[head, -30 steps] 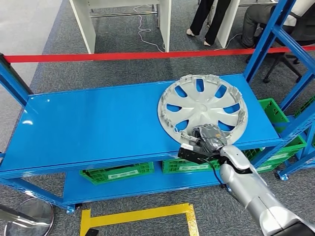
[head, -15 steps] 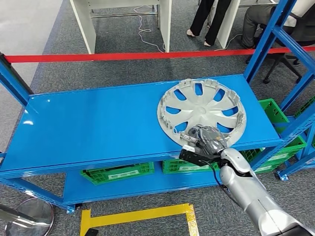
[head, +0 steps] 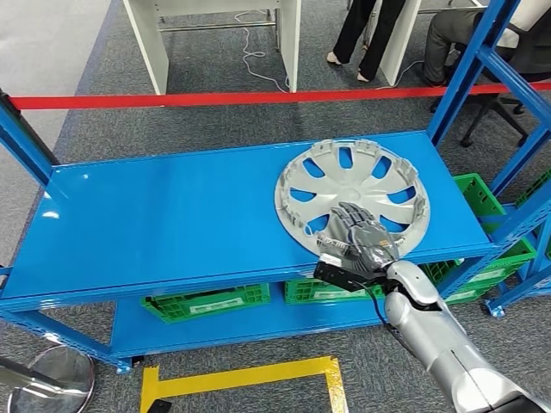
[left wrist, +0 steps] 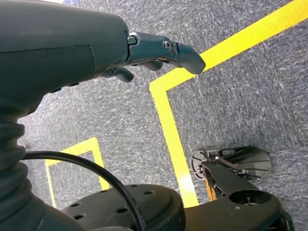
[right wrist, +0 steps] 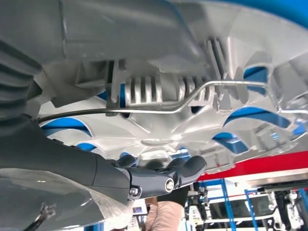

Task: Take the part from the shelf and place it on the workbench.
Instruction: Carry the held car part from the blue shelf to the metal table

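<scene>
Silver right arm [head: 448, 344], grey ribbed cover, dark fingers [head: 354, 219], black cable [left wrist: 91, 168]

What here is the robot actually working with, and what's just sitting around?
Part of the job:
silver wheel cover on the blue shelf
right hand, fingers over its near rim

Just lying about:
green crates below the shelf
red barrier tape
yellow floor tape

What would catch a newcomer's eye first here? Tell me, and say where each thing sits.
The big silver wheel cover lying on the right half of the blue shelf stands out first. At its near rim the right robot hand reaches over it, fingers spread on the spokes. Behind the shelf, a red tape runs across the grey carpet, with green crates on the lower level.
</scene>
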You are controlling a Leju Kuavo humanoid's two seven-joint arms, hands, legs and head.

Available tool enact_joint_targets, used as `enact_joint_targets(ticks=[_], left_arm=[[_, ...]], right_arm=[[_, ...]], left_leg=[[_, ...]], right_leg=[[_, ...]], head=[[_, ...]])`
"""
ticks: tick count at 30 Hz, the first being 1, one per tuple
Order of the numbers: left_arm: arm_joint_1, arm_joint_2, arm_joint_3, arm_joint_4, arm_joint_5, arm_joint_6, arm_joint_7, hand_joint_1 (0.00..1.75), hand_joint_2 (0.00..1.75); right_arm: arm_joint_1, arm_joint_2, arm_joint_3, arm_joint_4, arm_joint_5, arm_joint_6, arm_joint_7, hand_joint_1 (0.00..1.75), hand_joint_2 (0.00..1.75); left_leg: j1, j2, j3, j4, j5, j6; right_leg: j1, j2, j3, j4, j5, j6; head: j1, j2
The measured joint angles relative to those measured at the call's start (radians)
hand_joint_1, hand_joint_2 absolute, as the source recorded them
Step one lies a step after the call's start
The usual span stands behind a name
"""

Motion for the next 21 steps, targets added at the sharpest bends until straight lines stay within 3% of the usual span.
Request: enact_joint_targets(ticks=[21], left_arm=[[0.01, 0.012, -0.033, 0.01, -0.057, -0.009, 0.005, 0.0, 1.75]], right_arm=[[0.055, 0.0, -0.006, -0.106, 0.056, -0.084, 0.05, 0.0, 0.0]], left_leg=[[0.0, -0.003, -0.002, 0.0, 0.0, 0.0]], right_leg=[[0.0, -0.001, -0.002, 0.0, 0.0, 0.0]], head=[[0.0, 0.0]])
